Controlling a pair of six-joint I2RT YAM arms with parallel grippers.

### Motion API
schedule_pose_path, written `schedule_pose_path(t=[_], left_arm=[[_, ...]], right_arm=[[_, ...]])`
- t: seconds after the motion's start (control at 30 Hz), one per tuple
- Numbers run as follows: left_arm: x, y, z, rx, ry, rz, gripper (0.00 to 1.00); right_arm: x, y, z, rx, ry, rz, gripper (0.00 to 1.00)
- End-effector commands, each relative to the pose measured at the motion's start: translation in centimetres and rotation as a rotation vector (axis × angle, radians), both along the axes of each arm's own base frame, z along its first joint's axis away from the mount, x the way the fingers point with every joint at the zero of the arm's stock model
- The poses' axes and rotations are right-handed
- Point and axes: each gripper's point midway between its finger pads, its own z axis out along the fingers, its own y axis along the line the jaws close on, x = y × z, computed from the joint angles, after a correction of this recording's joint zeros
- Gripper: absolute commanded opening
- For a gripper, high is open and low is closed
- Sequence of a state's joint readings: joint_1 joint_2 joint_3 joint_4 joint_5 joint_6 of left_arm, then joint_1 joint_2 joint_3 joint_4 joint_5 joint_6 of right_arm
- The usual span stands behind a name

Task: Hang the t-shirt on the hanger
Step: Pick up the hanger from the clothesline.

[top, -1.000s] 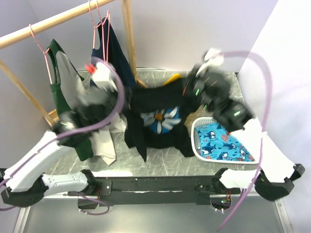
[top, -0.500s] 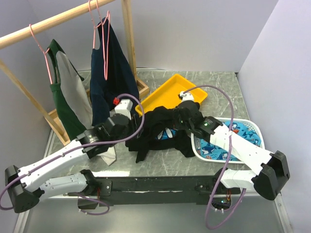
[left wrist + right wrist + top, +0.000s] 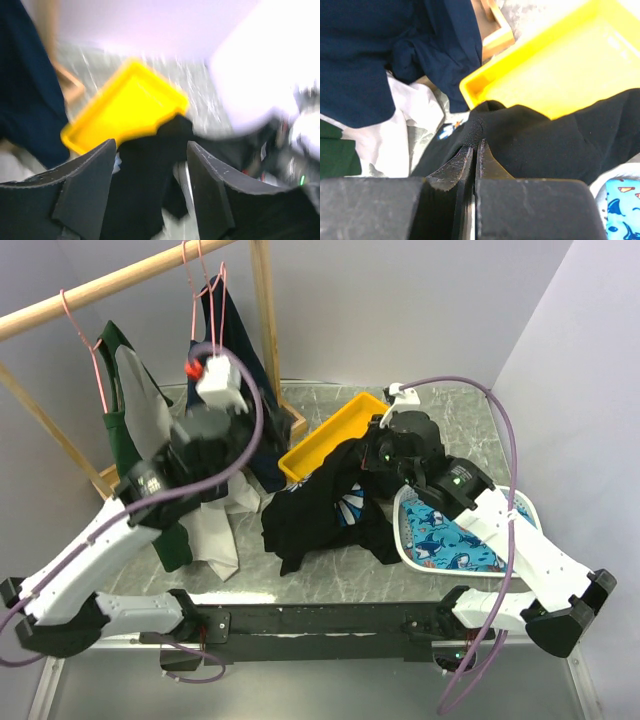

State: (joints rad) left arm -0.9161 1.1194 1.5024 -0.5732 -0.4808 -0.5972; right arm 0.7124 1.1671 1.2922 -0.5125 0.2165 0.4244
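walls (image 3: 400,300) pale lilac | tabletop (image 3: 330,565) grey marble | wooden rack (image 3: 100,287) left

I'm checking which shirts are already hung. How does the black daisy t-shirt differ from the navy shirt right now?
The t-shirt hangs in folds from the right gripper, while the navy shirt hangs from a pink hanger on the wooden rail. The t-shirt shows a white daisy print; the navy shirt looks plain. The right gripper is shut on the t-shirt's edge; the navy shirt is in neither gripper. Both are dark fabric.
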Motion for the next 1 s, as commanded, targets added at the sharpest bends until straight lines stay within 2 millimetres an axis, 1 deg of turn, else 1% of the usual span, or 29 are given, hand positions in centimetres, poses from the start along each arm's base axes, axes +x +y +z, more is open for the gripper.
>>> schedule_pose_path(t=[0.0, 0.03, 0.1, 0.13, 0.2, 0.23, 0.27, 0.3, 0.33, 0.37, 0.4, 0.43, 0.47, 0.53, 0.57, 0.6, 0.63, 0.67, 0.73, 0.83, 0.93, 0.97], left_arm=[[4.6, 4.2, 5.1, 0.042, -0.084, 0.235, 0.65], [6.2, 5.8, 5.3, 0.052, -0.08, 0.295, 0.65], [8.2, 6.6, 5.2, 0.083, -0.057, 0.338, 0.65], [9.3, 7.9, 5.3, 0.09, -0.052, 0.377, 0.64], [10.4, 8.5, 5.8, 0.104, -0.068, 0.391, 0.64], [11.0, 9.3, 6.2, 0.098, -0.075, 0.398, 0.64], [11.8, 9.8, 6.0, 0.103, -0.063, 0.409, 0.63], [12.3, 10.8, 5.8, 0.113, -0.053, 0.431, 0.62], [12.6, 10.9, 6.2, 0.11, -0.057, 0.422, 0.62], [13.4, 11.2, 5.5, 0.125, -0.041, 0.431, 0.61], [13.9, 11.9, 5.3, 0.133, -0.032, 0.446, 0.6], [14.2, 12.0, 5.2, 0.136, -0.026, 0.44, 0.58], [14.8, 11.9, 4.6, 0.152, -0.014, 0.436, 0.58], [15.5, 12.7, 4.3, 0.16, -0.004, 0.455, 0.57], [16.1, 12.6, 3.6, 0.178, 0.01, 0.455, 0.57], [16.4, 12.9, 3.4, 0.185, 0.016, 0.461, 0.57], [16.7, 12.9, 3.2, 0.188, 0.015, 0.462, 0.56], [17.2, 12.7, 2.6, 0.202, 0.025, 0.453, 0.56], [17.7, 12.8, 2.4, 0.21, 0.025, 0.456, 0.54], [18.9, 12.6, 1.4, 0.245, 0.041, 0.46, 0.51], [19.6, 13.0, 1.1, 0.269, 0.037, 0.486, 0.47], [19.9, 13.0, 1.4, 0.267, 0.02, 0.489, 0.46]], right_arm=[[0.3, -0.3, 1.8, -0.017, -0.031, 0.004, 0.0], [0.3, -0.2, 1.9, -0.018, -0.031, 0.008, 0.0], [0.3, 0.0, 1.8, -0.019, -0.026, 0.017, 0.0], [0.4, 0.2, 1.7, -0.019, -0.023, 0.022, 0.0], [0.4, 0.7, 1.5, -0.021, -0.014, 0.044, 0.0], [0.4, 0.8, 1.3, -0.023, -0.012, 0.048, 0.0], [0.5, 0.9, 1.0, -0.029, -0.004, 0.049, 0.0], [0.5, 0.9, 1.0, -0.028, -0.005, 0.053, 0.0], [0.5, 1.0, 0.9, -0.031, -0.005, 0.055, 0.0], [0.5, 1.0, 0.8, -0.033, -0.004, 0.057, 0.0], [0.5, 1.0, 0.9, -0.029, -0.006, 0.06, 0.0], [0.5, 1.1, 1.0, -0.03, -0.007, 0.062, 0.0], [0.5, 1.1, 1.1, -0.027, -0.009, 0.063, 0.0], [0.5, 1.2, 1.2, -0.023, -0.013, 0.066, 0.0], [0.5, 1.1, 1.1, -0.022, -0.011, 0.065, 0.0], [0.4, 1.2, 1.1, -0.019, -0.012, 0.068, 0.0], [0.4, 1.3, 1.1, -0.018, -0.012, 0.073, 0.0], [0.4, 1.4, 1.0, -0.018, -0.01, 0.075, 0.0], [0.4, 1.6, 1.0, -0.015, -0.009, 0.083, 0.0], [0.4, 1.7, 1.0, -0.013, -0.009, 0.087, 0.0], [0.4, 1.8, 1.1, -0.01, -0.009, 0.089, 0.0], [0.4, 1.8, 1.1, -0.009, -0.01, 0.092, 0.0]])
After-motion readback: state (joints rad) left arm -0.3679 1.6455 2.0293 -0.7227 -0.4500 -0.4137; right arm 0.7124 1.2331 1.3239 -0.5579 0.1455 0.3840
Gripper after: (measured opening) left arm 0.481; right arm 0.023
